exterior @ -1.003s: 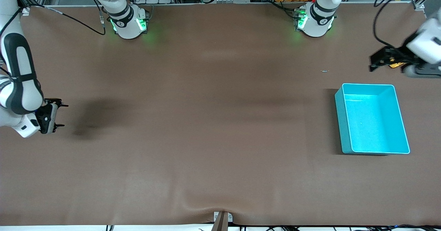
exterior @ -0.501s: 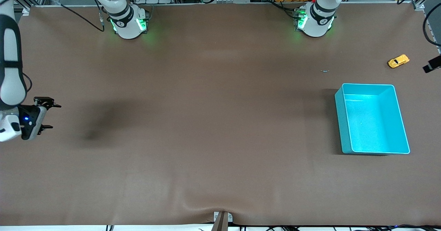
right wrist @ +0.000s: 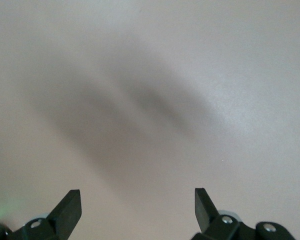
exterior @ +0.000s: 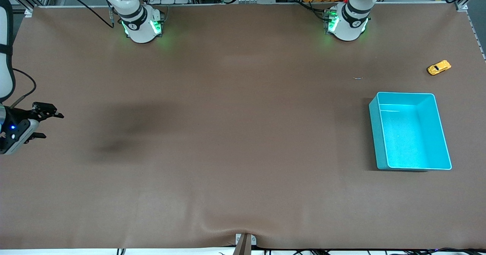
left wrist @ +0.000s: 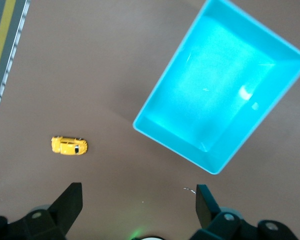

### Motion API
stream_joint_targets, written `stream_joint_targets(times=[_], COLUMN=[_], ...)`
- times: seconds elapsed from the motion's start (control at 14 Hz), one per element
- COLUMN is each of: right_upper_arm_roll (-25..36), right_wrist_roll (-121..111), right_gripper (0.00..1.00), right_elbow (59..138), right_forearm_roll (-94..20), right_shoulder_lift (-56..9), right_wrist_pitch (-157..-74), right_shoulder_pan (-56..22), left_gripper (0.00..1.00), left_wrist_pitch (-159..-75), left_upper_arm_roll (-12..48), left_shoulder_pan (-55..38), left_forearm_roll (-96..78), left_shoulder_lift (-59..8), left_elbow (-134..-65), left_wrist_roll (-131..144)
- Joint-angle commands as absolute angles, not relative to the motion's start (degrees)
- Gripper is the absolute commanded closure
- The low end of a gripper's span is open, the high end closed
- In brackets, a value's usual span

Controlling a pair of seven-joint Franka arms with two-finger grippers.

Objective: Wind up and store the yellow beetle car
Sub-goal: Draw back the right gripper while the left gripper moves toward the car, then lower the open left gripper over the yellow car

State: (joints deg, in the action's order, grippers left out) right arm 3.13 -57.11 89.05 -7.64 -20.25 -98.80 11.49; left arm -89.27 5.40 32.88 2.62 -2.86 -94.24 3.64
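Both arms are glossy white Frankas with black bands at the joints — round bases glowing green, black cables trailing off the right arm (exterior: 7, 38). The right gripper (exterior: 47, 125) is grey and black with a tiny blue LED. Fingers (left wrist: 70, 205) are matte black wedges on black mounts — silver screws at the bottom.

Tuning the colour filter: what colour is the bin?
Teal bin, with a lighter rim; shows best in the front view.
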Motion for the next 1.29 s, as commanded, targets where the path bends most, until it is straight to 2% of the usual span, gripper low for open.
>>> stream_joint_targets(times=[0.0,0.21,0.57,0.79,1.22], right_upper_arm_roll=[3.34,3.34,3.25,3.34,3.43], right_wrist_roll=[-47.24,-36.33,-32.89,-25.77,-18.46], right_gripper=[0.0,0.0,0.0,0.0,0.0], right_elbow=[89.74,89.65,90.35,90.26,89.04], right_forearm_roll=[-8.7,-8.79,-8.88,-8.79,-8.35], right_shoulder_lift=[-17.06,-16.44,-16.96,-16.61,-15.73], right_wrist_pitch=[-98.44,-99.66,-102.39,-102.92,-102.92], right_shoulder_pan=[8.71,6.42,4.57,2.2,0.7], left_gripper=[0.0,0.0,0.0,0.0,0.0], left_wrist_pitch=[-92.44,-99.12,-108.53,-112.66,-120.48], left_upper_arm_roll=[6.24,6.24,6.24,6.24,6.24], left_shoulder_pan=[39.53,42.8,49.99,53.52,53.61], left_forearm_roll=[3.17,3.25,2.9,2.81,2.81], left_shoulder_lift=[-3.34,-2.99,-2.37,-2.11,-4.92], left_elbow=[-98.24,-105.09,-115.73,-119.43,-124.79], left_wrist_roll=[5.01,10.27,17.31,23.17,39.1])
